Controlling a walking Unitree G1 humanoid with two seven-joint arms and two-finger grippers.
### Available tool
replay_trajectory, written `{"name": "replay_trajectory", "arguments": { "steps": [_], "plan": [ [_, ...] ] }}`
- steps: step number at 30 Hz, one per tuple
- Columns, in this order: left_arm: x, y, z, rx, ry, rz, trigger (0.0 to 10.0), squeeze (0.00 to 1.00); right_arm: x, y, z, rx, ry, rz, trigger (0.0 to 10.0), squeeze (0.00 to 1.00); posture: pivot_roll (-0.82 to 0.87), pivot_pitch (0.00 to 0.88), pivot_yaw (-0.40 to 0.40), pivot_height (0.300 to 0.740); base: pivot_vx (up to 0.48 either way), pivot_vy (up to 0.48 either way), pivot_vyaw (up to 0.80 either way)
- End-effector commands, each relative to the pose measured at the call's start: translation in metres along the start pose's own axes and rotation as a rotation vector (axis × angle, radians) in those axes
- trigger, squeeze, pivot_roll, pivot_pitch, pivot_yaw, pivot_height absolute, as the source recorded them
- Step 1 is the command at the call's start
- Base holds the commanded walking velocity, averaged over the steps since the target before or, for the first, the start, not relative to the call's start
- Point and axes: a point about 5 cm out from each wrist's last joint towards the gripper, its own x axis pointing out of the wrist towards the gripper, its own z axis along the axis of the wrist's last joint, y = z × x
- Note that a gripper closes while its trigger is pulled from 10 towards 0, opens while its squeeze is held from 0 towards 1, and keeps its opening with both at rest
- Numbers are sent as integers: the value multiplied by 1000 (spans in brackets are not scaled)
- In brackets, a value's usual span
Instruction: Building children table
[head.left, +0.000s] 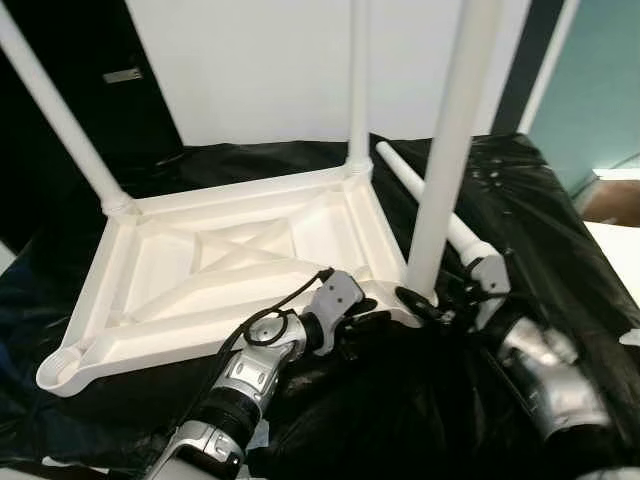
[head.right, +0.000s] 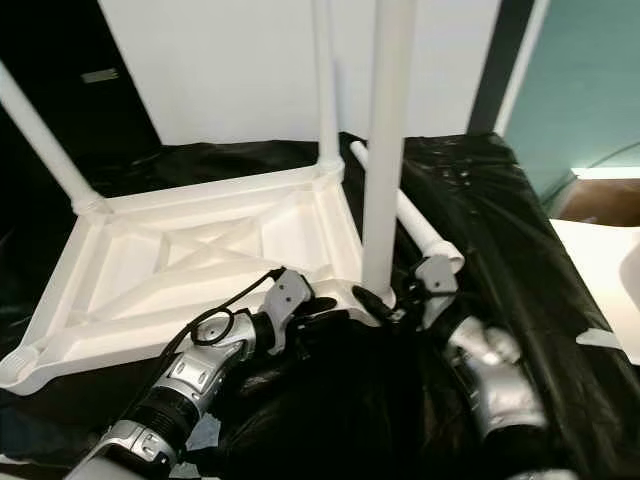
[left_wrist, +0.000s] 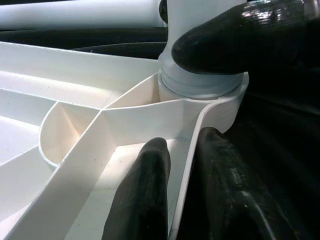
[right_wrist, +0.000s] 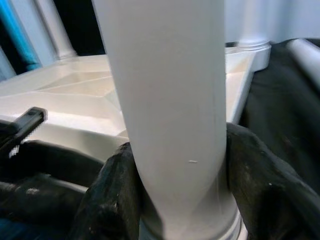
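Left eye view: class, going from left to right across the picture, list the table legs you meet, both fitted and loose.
Far-left corner leg → far-right corner leg → near-right corner leg, held at its base by the right gripper → loose leg lying on the black sheet, whose thick end reaches furthest right.

A black plastic sheet (head.left: 560, 230) covers the surface here, crinkled and shiny, bunched into folds at the near edge. Lying straight on it is the white table top (head.left: 230, 270), upside down, ribbed underside facing up, tilted slightly with its near left corner low. Just beside its right edge, a loose white leg (head.left: 430, 205) lies flat on the sheet, running away toward the far side. Beyond the sheet's right edge, a pale surface (head.left: 615, 255) shows.
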Motion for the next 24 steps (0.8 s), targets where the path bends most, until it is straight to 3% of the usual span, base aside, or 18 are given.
{"name": "replay_trajectory", "arguments": {
  "steps": [1,2,5,11,12,13,14,15,16,21,22,23,24],
  "plan": [
    [-6,-18,-44,-117,170,-53,10000,0,-1,-7,4,-10,-21,-215,0,0,-21,0,57,740,0,0,0],
    [-6,-18,-44,-117,170,-53,10000,0,-1,-7,4,-10,-21,-215,0,0,-21,0,57,740,0,0,0],
    [-4,-18,-42,-114,169,-59,10000,0,-3,-3,4,-5,-33,-395,0,0,-33,0,62,740,0,0,0],
    [-3,-18,-42,-113,169,-64,10000,0,-3,-8,4,-29,-13,-496,0,0,-35,0,61,740,0,0,0],
    [-3,-18,-42,-113,169,-64,10000,0,-2,-6,3,-30,-3,-497,2078,0,-33,0,60,740,0,0,0],
    [-3,-18,-42,-114,168,-63,10000,0,-1,-4,2,-29,4,-484,4941,0,-33,0,60,740,0,0,0],
    [-3,-18,-42,-114,168,-63,10000,0,-1,-4,2,-29,4,-484,4941,0,-33,0,60,740,0,0,0],
    [-3,-18,-42,-114,169,-61,10000,0,2,2,1,-22,10,-439,10000,357,-31,0,58,740,0,0,0],
    [-4,-18,-42,-115,170,-60,10000,0,6,9,2,9,1,-362,10000,1000,-29,0,56,740,0,0,0],
    [-5,-17,-43,-116,172,-54,10000,0,15,21,5,28,1,-144,10000,1000,-28,0,55,740,0,0,0],
    [-5,-17,-43,-116,172,-53,10000,0,16,19,6,10,5,-73,10000,0,-28,0,54,740,0,0,0],
    [-5,-16,-43,-116,172,-52,10000,0,17,14,8,-17,15,28,10000,0,-29,0,53,740,0,0,0],
    [-5,-16,-43,-116,172,-52,10000,0,17,14,8,-17,15,28,10000,0,-29,0,53,740,0,0,0]
  ]
}}
